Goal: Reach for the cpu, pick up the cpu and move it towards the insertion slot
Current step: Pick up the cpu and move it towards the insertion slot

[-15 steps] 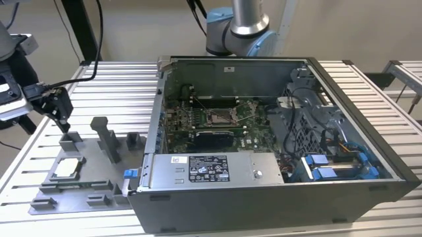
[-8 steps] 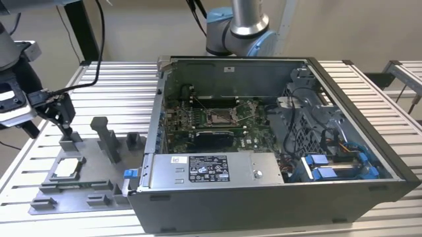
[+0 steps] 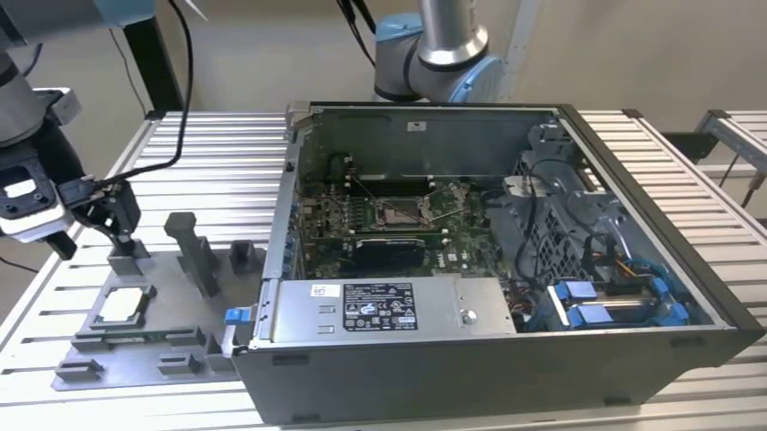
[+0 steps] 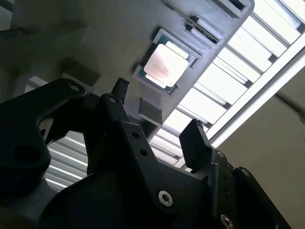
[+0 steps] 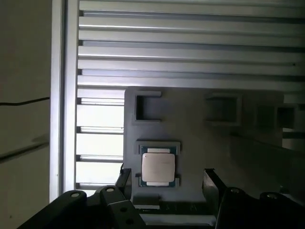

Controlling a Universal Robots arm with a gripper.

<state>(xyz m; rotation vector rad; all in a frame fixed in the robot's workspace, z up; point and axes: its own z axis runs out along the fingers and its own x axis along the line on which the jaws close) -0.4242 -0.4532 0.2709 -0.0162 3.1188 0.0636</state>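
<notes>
**Gripper open above fixture plate; cpu still seated**

Gripper (image 3: 93,241) hangs over the grey fixture plate (image 3: 144,355) at the slatted worktop's (image 3: 215,144) edge on the exterior view's left. Its fingers are spread and grasp nothing. The cpu (image 5: 158,167) lies flat in its pocket near the plate's edge. The insertion slot (image 3: 396,213) sits inside the open computer case (image 3: 504,377), well apart.

You were in a robotics lab or assembly test cell, not a home or office: a slatted aluminium workbench (image 3: 215,135) carried an open desktop computer case (image 3: 480,368) with its green circuit board (image 3: 462,256) laid bare. Beside the case sat a grey plastic fixture plate (image 3: 132,359) cradling a loose cpu (image 3: 124,305). One industrial robot arm (image 3: 24,99) stood at the exterior view's left, trailing black cables (image 3: 182,117), and a second arm (image 3: 437,54) was mounted behind the case against plain beige surroundings.
</notes>
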